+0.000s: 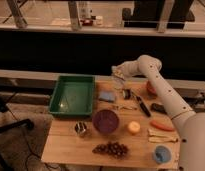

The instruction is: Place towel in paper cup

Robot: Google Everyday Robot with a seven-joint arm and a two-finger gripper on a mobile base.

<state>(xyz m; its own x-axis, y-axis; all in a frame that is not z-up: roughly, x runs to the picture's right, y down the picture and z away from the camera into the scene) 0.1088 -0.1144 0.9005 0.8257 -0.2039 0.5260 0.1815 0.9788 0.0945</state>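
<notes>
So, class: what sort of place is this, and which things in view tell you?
Probably a robotics lab or test room. A wooden table holds toy-like food such as grapes and a green tray, and the gripper hangs over the table's far edge.

A wooden table (66,147) stands on a grey floor (18,150) in dim, warm light. Behind it a dark low wall (56,52) carries railing posts (73,14).

I have just one camera, set high and looking down and forward over the wooden table (71,145), far enough back to take in its whole top. The arm (163,95) enters from my lower right, its gripper (117,74) at the far edge. Beyond, a dark wall and window rail (56,29) fill the upper view.
</notes>
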